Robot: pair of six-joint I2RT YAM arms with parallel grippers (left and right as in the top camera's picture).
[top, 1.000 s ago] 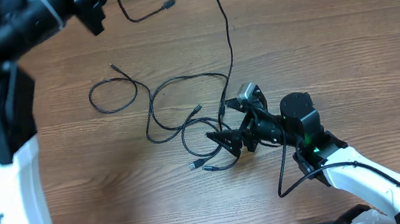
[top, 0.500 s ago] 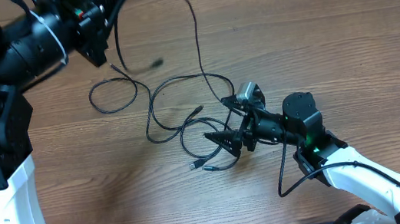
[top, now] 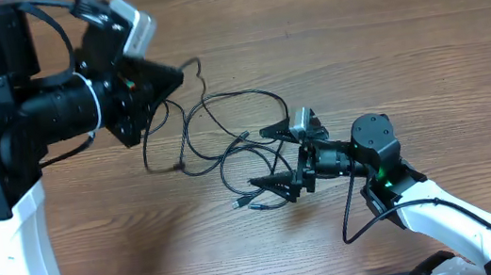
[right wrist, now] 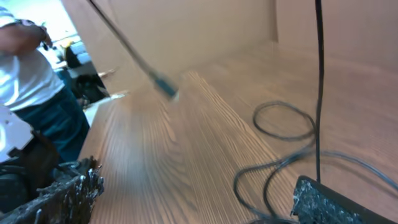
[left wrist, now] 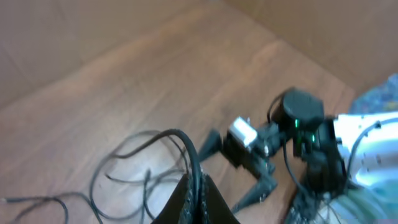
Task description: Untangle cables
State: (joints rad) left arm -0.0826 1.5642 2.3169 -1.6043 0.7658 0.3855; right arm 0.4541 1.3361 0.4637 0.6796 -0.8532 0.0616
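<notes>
L gripper is pressed tight on one cable, held up off the table at far left. R gripper is spread wide and grips nothing. The cables lie mid-table between the arms, their loops running left-right (plugs on the near side). R sits nearer the knot, which lies just left of its fingers.

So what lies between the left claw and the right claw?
Overhead, loops of the cables lie on the table between left claw and right claw.
</notes>
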